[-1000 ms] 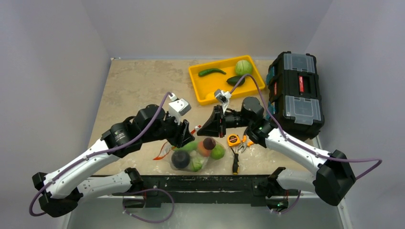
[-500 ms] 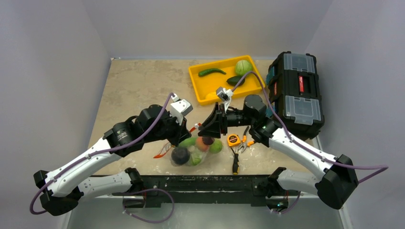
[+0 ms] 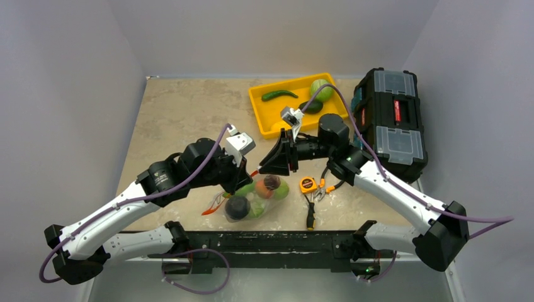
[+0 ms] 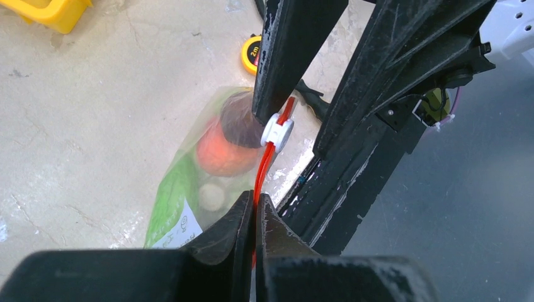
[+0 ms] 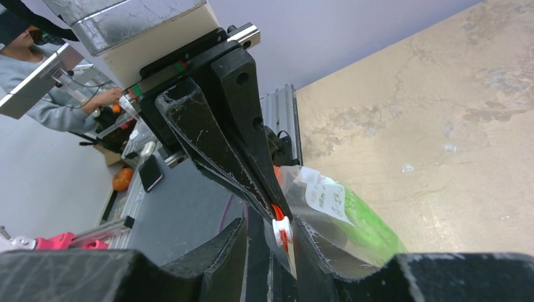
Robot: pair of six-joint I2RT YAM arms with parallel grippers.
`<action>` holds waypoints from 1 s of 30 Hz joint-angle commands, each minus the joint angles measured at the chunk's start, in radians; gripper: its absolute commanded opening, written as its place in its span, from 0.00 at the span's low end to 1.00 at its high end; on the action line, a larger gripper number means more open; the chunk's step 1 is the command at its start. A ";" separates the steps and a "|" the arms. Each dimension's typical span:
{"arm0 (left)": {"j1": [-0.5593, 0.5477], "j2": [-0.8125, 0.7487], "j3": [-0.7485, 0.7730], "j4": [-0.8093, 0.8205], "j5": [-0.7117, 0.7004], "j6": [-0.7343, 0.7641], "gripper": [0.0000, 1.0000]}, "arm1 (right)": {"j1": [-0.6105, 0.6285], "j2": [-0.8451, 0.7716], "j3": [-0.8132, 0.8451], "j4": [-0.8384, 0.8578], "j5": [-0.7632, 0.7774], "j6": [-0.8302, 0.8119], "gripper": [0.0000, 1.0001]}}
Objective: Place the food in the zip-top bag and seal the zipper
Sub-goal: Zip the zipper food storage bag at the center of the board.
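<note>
The zip-top bag [image 3: 255, 200] lies near the table's front edge between my two arms, clear and crinkly. The food inside it is a dark eggplant [image 3: 237, 207], an orange-red piece [image 4: 220, 151] and green pieces. My left gripper [image 4: 255, 198] is shut on the orange-red zipper [image 4: 267, 160], holding the strip taut. The white slider tab [image 5: 281, 231] sits on the strip between the jaws of my right gripper [image 5: 271, 224]. Those jaws stand apart, with the tab close against one finger [image 4: 283, 63]. The bag's mouth is hidden behind both grippers in the top view.
A yellow tray [image 3: 267, 116] at the back holds a green pepper [image 3: 279, 95], a round green vegetable [image 3: 321, 88] and a dark one [image 3: 310, 106]. A black toolbox [image 3: 390, 123] stands at the right. An orange tape measure [image 3: 308, 184] and pliers [image 3: 311, 211] lie right of the bag.
My left gripper has shut on the zipper strip. My right gripper, shut a second ago, now has its jaws apart round the slider. The bag has shifted slightly away from the front edge.
</note>
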 commanded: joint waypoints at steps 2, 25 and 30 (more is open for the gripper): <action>0.000 -0.007 0.047 0.028 0.026 0.009 0.00 | 0.003 -0.001 0.032 0.036 -0.063 0.007 0.33; 0.005 0.034 0.074 -0.008 0.118 0.053 0.00 | 0.049 0.022 0.078 -0.104 -0.061 -0.185 0.00; 0.007 0.041 0.082 -0.012 0.136 0.058 0.00 | 0.072 0.033 0.101 -0.197 -0.019 -0.255 0.00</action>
